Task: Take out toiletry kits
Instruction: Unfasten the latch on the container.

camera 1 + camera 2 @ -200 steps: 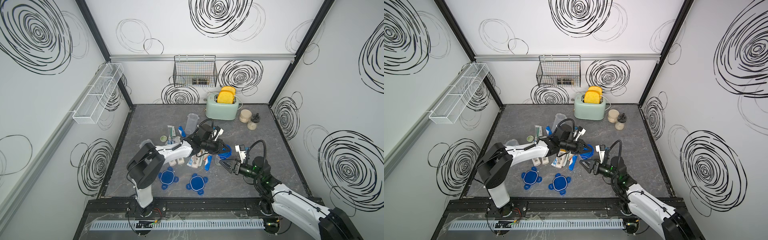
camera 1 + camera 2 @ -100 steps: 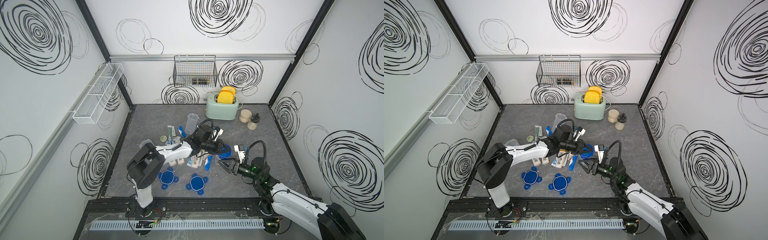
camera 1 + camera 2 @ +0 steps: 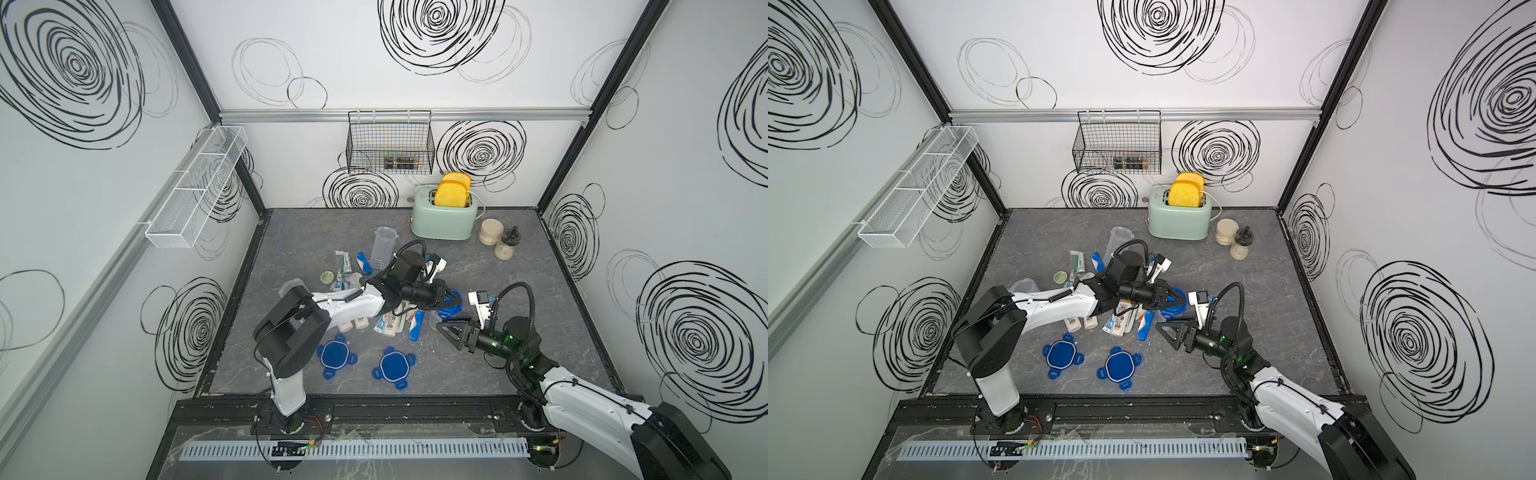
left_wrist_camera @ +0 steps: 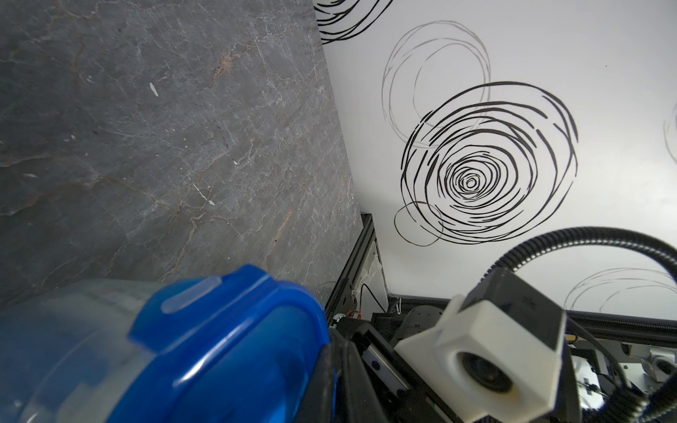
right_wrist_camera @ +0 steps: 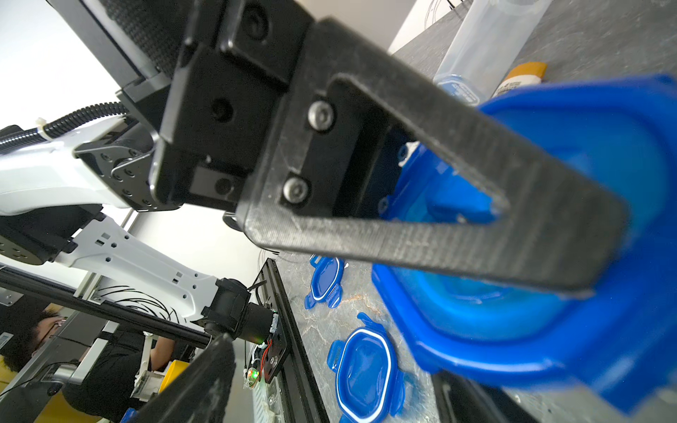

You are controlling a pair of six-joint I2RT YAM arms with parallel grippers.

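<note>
Grey bench [image 3: 540,270]: kits [image 3: 392,326] lie strewn in front of the toaster [image 3: 442,220]; your left pincer [image 3: 454,296] is clenched on a blue lid [image 3: 451,311]; right pincer [image 3: 451,332] parted and empty; reach carelessly and they could clash, knocking the lid loose.

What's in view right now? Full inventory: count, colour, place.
toiletry items: count unclear, mixed colours, piled mid-table
lidded jar: 1, clear with blue lid, mid-table
open jars: 2, clear, mid-table and left side
loose lids: 2, blue, table front
toaster: 1, mint green, table back, holds yellow toast
beige jars: 2, one dark-topped, right of toaster
wire basket: 1, black, back wall
mesh shelf: 1, white, left wall
left hand: 1, black, shut on lidded jar's lid
right hand: 1, black, open, beside that jar
</note>
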